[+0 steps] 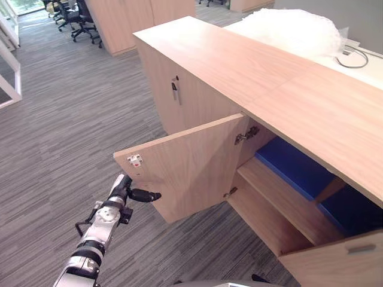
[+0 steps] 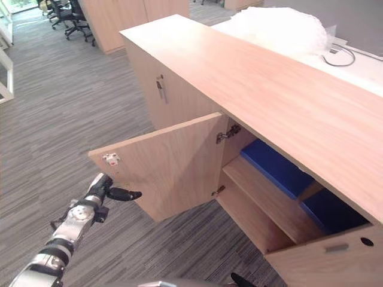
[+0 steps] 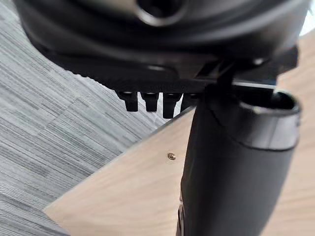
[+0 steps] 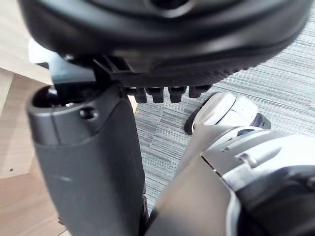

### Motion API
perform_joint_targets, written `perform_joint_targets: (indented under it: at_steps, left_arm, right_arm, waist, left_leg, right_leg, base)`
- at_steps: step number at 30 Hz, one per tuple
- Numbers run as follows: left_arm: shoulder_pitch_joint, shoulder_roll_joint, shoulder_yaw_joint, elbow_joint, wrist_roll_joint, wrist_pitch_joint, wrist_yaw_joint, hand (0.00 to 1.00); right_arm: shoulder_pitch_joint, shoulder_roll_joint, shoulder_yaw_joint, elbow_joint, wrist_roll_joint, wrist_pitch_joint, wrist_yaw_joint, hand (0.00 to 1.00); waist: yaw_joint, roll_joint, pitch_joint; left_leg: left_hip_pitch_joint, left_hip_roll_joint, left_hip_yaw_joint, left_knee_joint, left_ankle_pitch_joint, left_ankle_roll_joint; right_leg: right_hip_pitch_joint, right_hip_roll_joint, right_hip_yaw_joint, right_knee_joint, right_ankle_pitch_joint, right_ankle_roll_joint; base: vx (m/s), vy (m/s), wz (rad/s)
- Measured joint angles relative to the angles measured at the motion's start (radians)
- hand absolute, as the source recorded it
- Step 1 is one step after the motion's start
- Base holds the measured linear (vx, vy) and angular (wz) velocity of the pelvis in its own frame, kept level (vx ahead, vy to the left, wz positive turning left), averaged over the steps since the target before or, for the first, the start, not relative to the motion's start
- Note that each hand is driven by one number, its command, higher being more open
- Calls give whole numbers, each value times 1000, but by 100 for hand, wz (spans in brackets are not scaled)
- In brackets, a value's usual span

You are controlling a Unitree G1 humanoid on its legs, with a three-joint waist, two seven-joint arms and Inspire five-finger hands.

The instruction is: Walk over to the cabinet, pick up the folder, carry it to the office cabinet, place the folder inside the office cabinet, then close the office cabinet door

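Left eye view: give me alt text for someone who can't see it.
The robot's left hand is at the free edge of the open door of a wooden office cabinet, with its thumb pointing toward the door. Inside, flat blue folders lie on the upper shelf. Grey carpet covers the floor.

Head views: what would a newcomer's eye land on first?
The wooden office cabinet with its door standing wide open, showing flat blue folders on the upper shelf inside. The left hand sits at the door's free edge, low on the left. A heap of white bubble wrap lies beyond the cabinet top, far right.
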Motion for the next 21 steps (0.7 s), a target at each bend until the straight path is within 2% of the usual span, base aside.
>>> perform_joint_targets:
  at_steps: [4, 7, 10, 15, 18, 20, 21]
  left_arm:
    - [-20, 99, -102, 0, 90, -2, -84, 100]
    - [-23, 126, -131, 0, 108, -2, -108, 100]
    - [-30, 145, -167, 0, 141, -2, -114, 100]
    - [-41, 167, -245, -16, 206, 0, -96, 100]
    - [-38, 238, -389, -146, 284, 2, -82, 100]
    - [31, 355, -467, -358, 362, -8, -109, 100]
    - [65, 378, -467, -414, 375, -12, -122, 100]
  right_arm:
    - [-7, -27, 52, -1, -5, -1, 10, 100]
    - [-17, -44, 86, 1, -7, 0, 20, 100]
    - [-23, -48, 101, 6, -8, 2, 25, 100]
    - [-25, -45, 117, 8, -10, 4, 27, 100]
    - [-20, -38, 119, 12, -13, 7, 25, 100]
    - [-28, -35, 134, 27, -46, 12, 24, 100]
    - [-30, -34, 136, 28, -49, 12, 24, 100]
  waist:
    - [3, 0, 0]
    - [3, -1, 0]
    - [4, -8, -1]
    - [6, -29, -1]
    - [32, -53, -1]
    - [44, -78, -12]
    - [46, -80, -17]
  left_leg:
    - [4, -7, 11, -32, 31, -2]
    - [9, -14, 17, -63, 56, -1]
    - [19, -31, 16, -104, 86, -3]
    - [19, -50, 0, -109, 93, -9]
    - [18, -61, -17, -109, 97, -5]
    - [18, -58, -12, -108, 98, -6]
    - [17, -55, -9, -105, 98, -6]
  right_leg:
    - [-14, -4, -1, -10, 1, 0]
    - [-18, -9, -4, -30, 3, -1]
    - [-18, -23, -14, -61, 3, -1]
    - [-17, -42, -23, -78, -5, -4]
    - [-15, -51, -34, -75, -7, -8]
    - [-25, -69, -127, -66, 8, -31]
    - [-32, -67, -176, -55, 21, -34]
  base:
    - [-98, 0, -10]
    - [-109, 8, -11]
    - [-111, 21, -10]
    - [-120, 21, -4]
    - [-53, 32, 7]
    - [-8, 24, -3]
    - [34, -25, -14]
